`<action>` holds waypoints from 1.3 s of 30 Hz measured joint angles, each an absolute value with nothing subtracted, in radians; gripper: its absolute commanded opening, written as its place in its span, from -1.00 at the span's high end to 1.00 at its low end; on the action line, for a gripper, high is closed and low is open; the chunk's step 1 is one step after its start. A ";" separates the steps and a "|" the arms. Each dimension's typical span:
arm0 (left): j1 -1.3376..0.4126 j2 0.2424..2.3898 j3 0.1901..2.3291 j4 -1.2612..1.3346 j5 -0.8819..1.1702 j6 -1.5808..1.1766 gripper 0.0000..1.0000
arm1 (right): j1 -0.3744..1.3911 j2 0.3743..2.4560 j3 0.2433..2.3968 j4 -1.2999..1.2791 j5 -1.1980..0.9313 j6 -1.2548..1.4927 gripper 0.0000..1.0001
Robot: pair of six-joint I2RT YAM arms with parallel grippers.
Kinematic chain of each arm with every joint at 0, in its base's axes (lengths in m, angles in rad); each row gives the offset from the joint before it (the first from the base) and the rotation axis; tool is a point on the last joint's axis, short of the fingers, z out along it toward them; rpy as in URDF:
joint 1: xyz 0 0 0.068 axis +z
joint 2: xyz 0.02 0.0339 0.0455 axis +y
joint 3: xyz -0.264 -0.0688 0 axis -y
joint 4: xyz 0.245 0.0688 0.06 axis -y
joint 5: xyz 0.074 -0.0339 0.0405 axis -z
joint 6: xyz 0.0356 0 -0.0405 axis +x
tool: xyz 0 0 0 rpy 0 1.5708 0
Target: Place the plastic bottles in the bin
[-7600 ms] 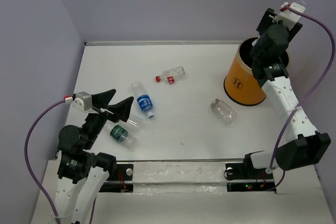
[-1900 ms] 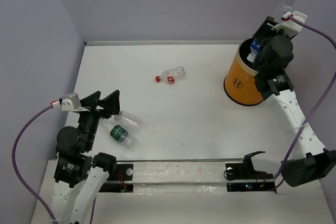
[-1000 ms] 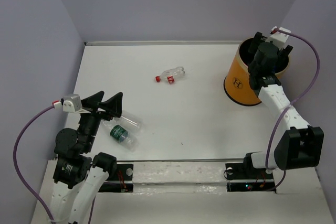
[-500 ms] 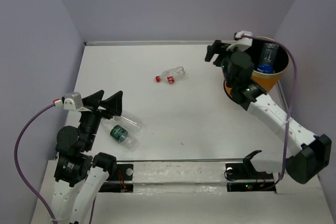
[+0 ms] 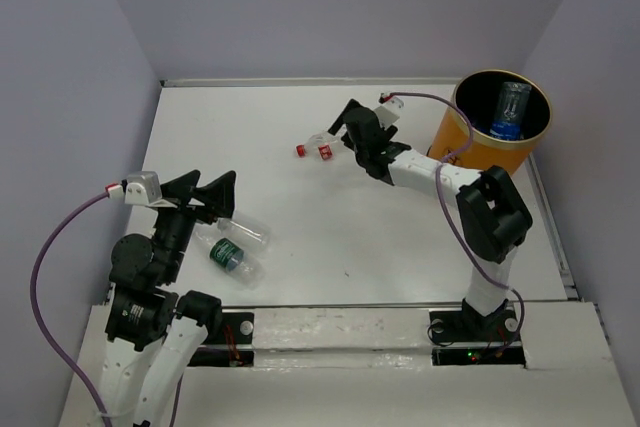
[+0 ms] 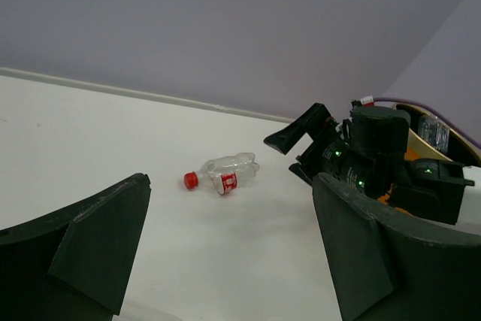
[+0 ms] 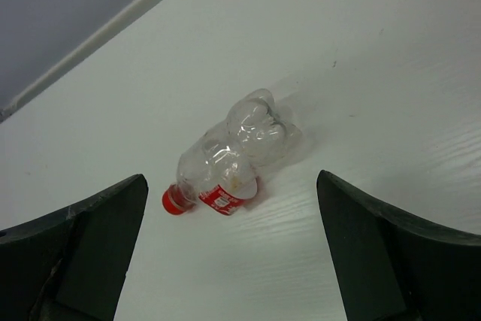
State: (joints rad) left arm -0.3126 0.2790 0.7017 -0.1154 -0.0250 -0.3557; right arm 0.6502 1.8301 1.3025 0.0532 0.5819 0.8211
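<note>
Hovering with its jaws spread wide and nothing between them, the right gripper [image 5: 346, 135] faces a red-capped bottle [image 7: 231, 162] with a red-and-white label. The bottle lies on its side toward 12 o'clock on the white table [image 5: 400, 247]. The wrist view shows it just ahead of the fingers, apparently not yet between them.

The orange bin [image 5: 470, 152] stands in the 2 o'clock corner. One blue-labelled bottle [image 5: 509, 112] shows upright against its black inside; whether more lie deeper cannot be told.

At 8 o'clock the left gripper [image 5: 212, 187] is also open and empty, poised above two more bottles lying side by side: a clear bottle [image 5: 247, 232] and a green-labelled bottle [image 5: 229, 255].

By this showing the job looks partly done: at least one bottle is binned and three are left on the table. The red-capped one seems next in line.
</note>
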 measured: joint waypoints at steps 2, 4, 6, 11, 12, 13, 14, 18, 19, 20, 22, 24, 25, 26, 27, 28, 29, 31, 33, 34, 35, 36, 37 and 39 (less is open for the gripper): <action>-0.313 0.281 0.702 -0.115 -0.024 -0.356 -0.98 | 0.650 1.885 1.347 0.051 0.616 0.906 -0.99; -0.317 0.281 0.702 -0.115 -0.024 -0.356 -0.98 | 0.650 1.949 1.394 0.052 0.633 0.968 -0.99; -0.323 0.281 0.702 -0.115 -0.022 -0.356 -0.98 | 0.650 2.006 1.426 0.051 0.640 1.021 -0.99; -0.336 0.281 0.702 -0.113 -0.009 -0.355 -0.98 | 0.646 2.101 1.478 0.007 0.632 1.095 -0.99; -0.339 0.281 0.702 -0.113 -0.005 -0.355 -0.98 | 0.643 2.114 1.486 -0.010 0.632 1.105 -0.99; -0.341 0.281 0.702 -0.113 -0.002 -0.353 -0.98 | 0.642 2.125 1.496 -0.023 0.632 1.112 -0.99; -0.346 0.281 0.702 -0.113 0.001 -0.352 -0.98 | 0.639 2.135 1.504 -0.028 0.629 1.119 -0.99; -0.355 0.281 0.702 -0.112 0.007 -0.350 -0.98 | 0.624 2.189 1.559 -0.044 0.609 1.131 -0.97; -0.357 0.281 0.702 -0.112 0.008 -0.349 -0.98 | 0.621 2.208 1.581 -0.042 0.603 1.131 -0.95; -0.358 0.281 0.702 -0.112 0.008 -0.349 -0.98 | 0.617 2.229 1.607 -0.041 0.596 1.131 -0.85; -0.359 0.281 0.702 -0.112 0.009 -0.349 -0.98 | 0.610 2.259 1.642 -0.041 0.590 1.126 -0.79; -0.359 0.281 0.702 -0.112 0.009 -0.348 -0.98 | 0.605 2.281 1.667 -0.042 0.585 1.121 -0.61; -0.359 0.281 0.702 -0.112 0.009 -0.348 -0.98 | 0.603 2.287 1.673 -0.041 0.584 1.119 -0.61; -0.359 0.281 0.702 -0.112 0.010 -0.348 -0.98 | 0.603 2.294 1.681 -0.042 0.584 1.117 -0.60; -0.360 0.281 0.702 -0.112 0.010 -0.348 -0.98 | 0.601 2.299 1.689 -0.042 0.582 1.112 -0.58; -0.360 0.281 0.702 -0.111 0.010 -0.348 -0.98 | 0.597 2.305 1.700 -0.044 0.578 1.109 -0.49; -0.361 0.281 0.702 -0.111 0.011 -0.348 -0.98 | 0.592 2.316 1.715 -0.045 0.568 1.102 -0.21; -0.361 0.281 0.702 -0.111 0.011 -0.348 -0.98 | 0.588 2.326 1.725 -0.044 0.561 1.096 -0.04; -0.361 0.281 0.702 -0.111 0.011 -0.348 -0.98 | 0.585 2.326 1.725 -0.046 0.552 1.093 0.45; -0.361 0.281 0.702 -0.111 0.011 -0.348 -0.98 | 0.583 2.326 1.725 -0.044 0.549 1.095 0.60; -0.361 0.281 0.702 -0.110 0.011 -0.348 -0.98 | 0.583 2.326 1.724 -0.042 0.548 1.092 0.63; -0.361 0.281 0.702 -0.110 0.011 -0.348 -0.98 | 0.582 2.323 1.718 -0.036 0.549 1.089 0.68; -0.361 0.282 0.702 -0.110 0.011 -0.348 -0.98 | 0.582 2.312 1.698 -0.024 0.543 1.081 0.68; -0.361 0.283 0.702 -0.110 0.011 -0.348 -0.98 | 0.582 2.270 1.629 0.019 0.537 1.038 0.68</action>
